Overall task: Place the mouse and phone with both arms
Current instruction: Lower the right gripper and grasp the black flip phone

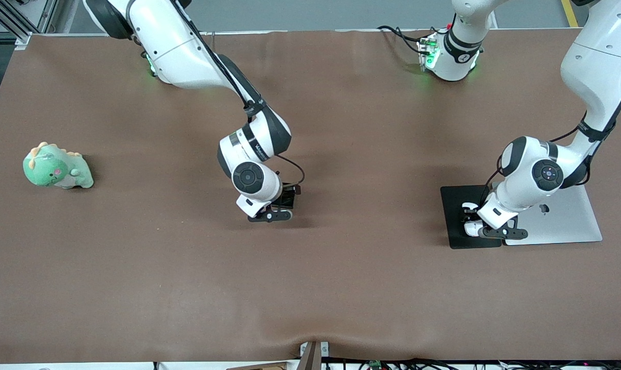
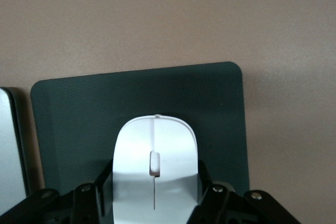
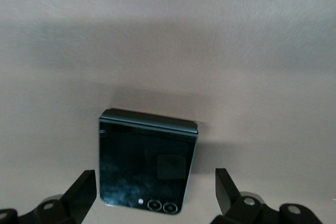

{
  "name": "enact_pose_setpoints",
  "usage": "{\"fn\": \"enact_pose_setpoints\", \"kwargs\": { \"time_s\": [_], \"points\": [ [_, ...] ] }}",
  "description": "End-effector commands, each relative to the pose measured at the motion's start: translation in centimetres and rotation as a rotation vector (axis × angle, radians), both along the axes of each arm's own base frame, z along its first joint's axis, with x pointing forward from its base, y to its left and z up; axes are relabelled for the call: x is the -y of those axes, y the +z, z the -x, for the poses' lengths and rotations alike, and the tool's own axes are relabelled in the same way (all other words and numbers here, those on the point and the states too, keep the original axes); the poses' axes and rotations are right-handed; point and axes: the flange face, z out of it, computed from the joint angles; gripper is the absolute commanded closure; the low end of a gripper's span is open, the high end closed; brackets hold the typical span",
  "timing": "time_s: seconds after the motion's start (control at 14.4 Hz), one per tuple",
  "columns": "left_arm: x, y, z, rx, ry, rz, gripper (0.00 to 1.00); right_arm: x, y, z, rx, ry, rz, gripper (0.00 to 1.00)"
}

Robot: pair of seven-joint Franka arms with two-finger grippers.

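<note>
Brown cloth covers the whole table, smooth and flat at the edge nearest the front camera.

Mouse first: it sits on the dark pad, and the left wrist view shows it sitting between the left gripper's fingers, which are closed against its sides, so that one's clenched on it. From the front you barely get any of this. The left gripper and wrist cover the mouse, only a sliver of white peeks out over the dark pad. A silver laptop lies right beside the pad, toward the left arm's end of the table; the wrist view only catches a strip of its edge.

Phone: folded, lying flat on the bare cloth, two lenses along the edge closest to the right gripper. The fingers stand wide on either side with clear gaps, so that hand's released and not touching it. In the front view the right gripper is low over mid-table and the phone is mostly hidden under the wrist, just a dark corner showing.

Lots of open cloth around the phone on every side. A green dinosaur plush sits well apart, toward the right arm's end of the table.
</note>
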Motion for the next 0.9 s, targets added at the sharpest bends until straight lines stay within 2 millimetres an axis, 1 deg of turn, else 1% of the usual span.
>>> {"fn": "enact_pose_setpoints", "kwargs": {
  "time_s": [0.0, 0.07, 0.21, 0.35, 0.42, 0.49, 0.56, 0.62, 0.69, 0.76, 0.83],
  "points": [
    [-0.1, 0.3, -0.6, 0.024, -0.019, -0.004, 0.2, -0.9, -1.1, 0.4, -0.001, -0.06, 0.001, 0.0],
    [-0.3, 0.2, -0.6, 0.023, -0.016, -0.005, 0.0, -1.0, -1.1, 0.5, -0.004, -0.075, 0.003, 0.0],
    [-0.6, 0.6, -0.7, 0.028, -0.016, -0.01, 0.0, -1.1, -0.8, 0.3, -0.004, -0.088, -0.001, 0.0],
    [-0.7, 1.8, -1.3, 0.047, -0.01, -0.019, 0.0, -1.3, -0.8, 0.4, -0.015, -0.114, -0.014, 0.0],
    [-0.8, 3.6, -1.6, 0.07, -0.012, -0.039, 0.0, -1.4, -1.0, 0.6, -0.019, -0.11, -0.015, 0.06],
    [-0.9, 5.0, -1.8, 0.082, -0.015, -0.056, 0.0, -1.5, -1.1, 0.7, -0.025, -0.104, -0.015, 0.99],
    [-0.4, 7.0, -2.2, 0.106, -0.023, -0.068, 0.0, -0.5, -1.2, 0.1, -0.035, -0.113, -0.014, 1.0],
    [-0.4, 9.2, -2.8, 0.126, -0.022, -0.088, 0.0, -1.0, -1.1, 0.5, -0.034, -0.103, -0.014, 1.0],
    [-1.2, 12.0, -3.8, 0.163, -0.006, -0.111, 0.0, -0.7, -1.1, 0.2, -0.034, -0.113, -0.015, 1.0],
    [-1.8, 14.4, -4.6, 0.191, 0.008, -0.131, 0.0, -0.8, -0.6, 0.1, -0.031, -0.104, -0.015, 1.0],
    [-2.2, 16.8, -4.7, 0.195, 0.019, -0.163, 0.0, -0.6, -0.2, 0.1, -0.059, -0.109, -0.009, 1.0]
  ]
}}
